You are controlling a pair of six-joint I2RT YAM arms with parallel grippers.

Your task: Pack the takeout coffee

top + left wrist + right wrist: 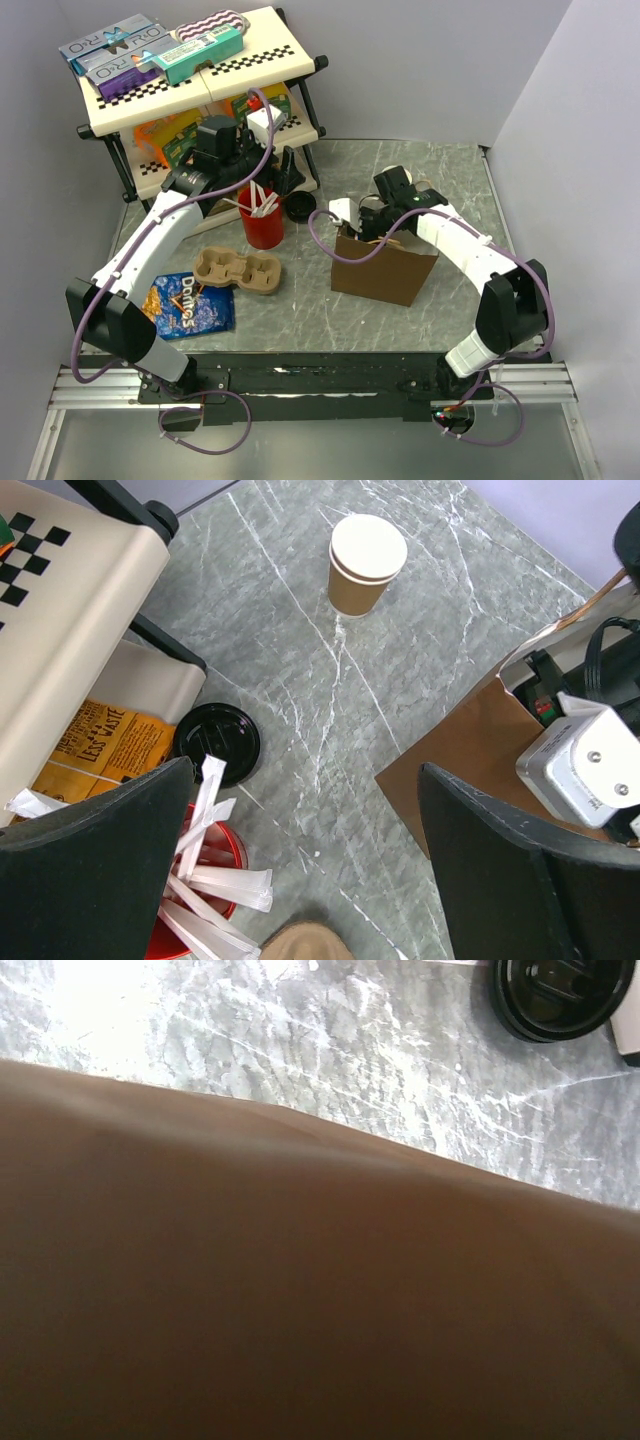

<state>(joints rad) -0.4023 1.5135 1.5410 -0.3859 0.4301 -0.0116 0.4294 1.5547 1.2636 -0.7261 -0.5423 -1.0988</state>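
The left gripper (305, 780) hung over the table with its fingers wide apart and nothing between them; below it, beside the red cup of white sticks (262, 230), the black lid (215, 742) lay flat on the table; well apart from the lid stood the tan paper cup (367, 565), upright, its top pale and not capped in black; I took it for the takeout coffee; it would probably be light, with a thin wall that dents under a hard squeeze and a smooth tapered side that may slip, so I would hold it gently just under the stiff rim and keep it upright; on the right, the right gripper (365, 222) was closed at the mouth of the brown paper bag (385, 268); whether it pinched the edge I could not tell; only the left wrist view showed the whole cup, only the top view the whole cardboard cup carrier (238, 270); the right wrist view gave mostly brown paper, with the lid in a corner.
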